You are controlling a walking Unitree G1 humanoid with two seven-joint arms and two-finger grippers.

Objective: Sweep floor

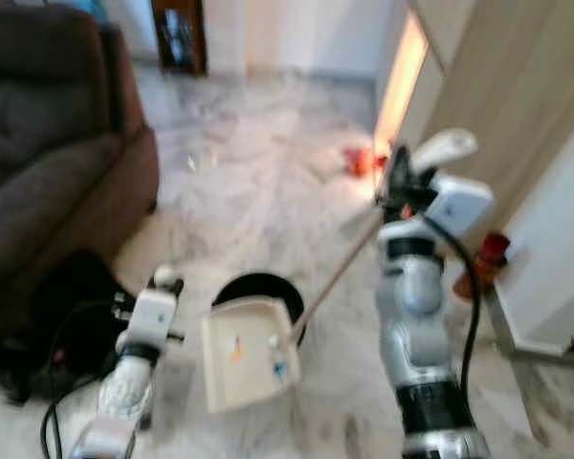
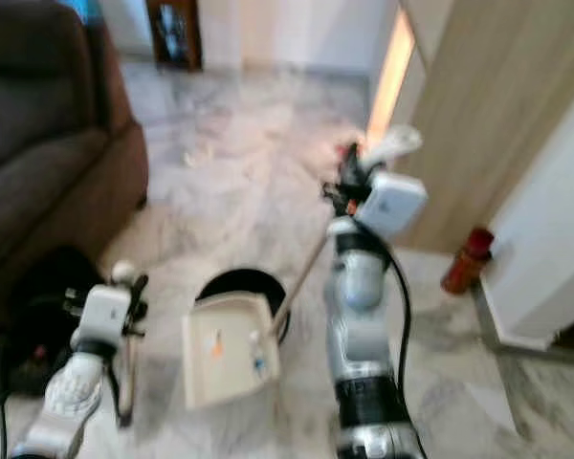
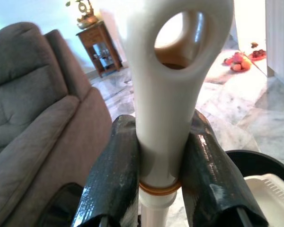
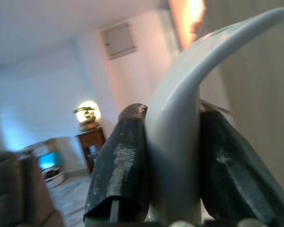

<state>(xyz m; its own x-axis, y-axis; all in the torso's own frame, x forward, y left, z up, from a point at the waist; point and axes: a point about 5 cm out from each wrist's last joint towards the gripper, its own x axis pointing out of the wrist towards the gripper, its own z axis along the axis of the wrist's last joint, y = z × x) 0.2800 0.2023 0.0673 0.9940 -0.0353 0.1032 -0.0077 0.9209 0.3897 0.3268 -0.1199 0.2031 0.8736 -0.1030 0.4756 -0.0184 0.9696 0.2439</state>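
Left gripper (image 3: 158, 189): its two black fingers (image 3: 116, 179) are shut tight on the white handle (image 3: 168, 90) of the broom, one finger on each side, just under the hole at the handle's top.
Dustpan (image 1: 244, 363): it hangs above the floor, past the left jaws, with small bits of rubbish lying in it. It touches the edge of a round black bin (image 1: 258, 287).
Right gripper (image 4: 170, 161): its fingers (image 4: 123, 165) are closed on the curved pale top of the dustpan handle (image 4: 189, 109), which sticks up between the jaws and past them.
Dustpan stick (image 1: 340, 273): it slopes down from the right jaws to the dustpan. I cannot see the broom's brush end clearly.
How it feels: I think both tools are light, hard plastic. The handles look smooth, so they may slip or turn in the jaws.
Where to hold: high on each handle, as now, looks good. The long stick may swing at the low end.
Floor (image 1: 268, 163): pale marble with little bits far past both jaws, and some red and orange things (image 1: 364, 161) by the door.
Sofa (image 1: 48, 143): brown, off beside the left jaws.
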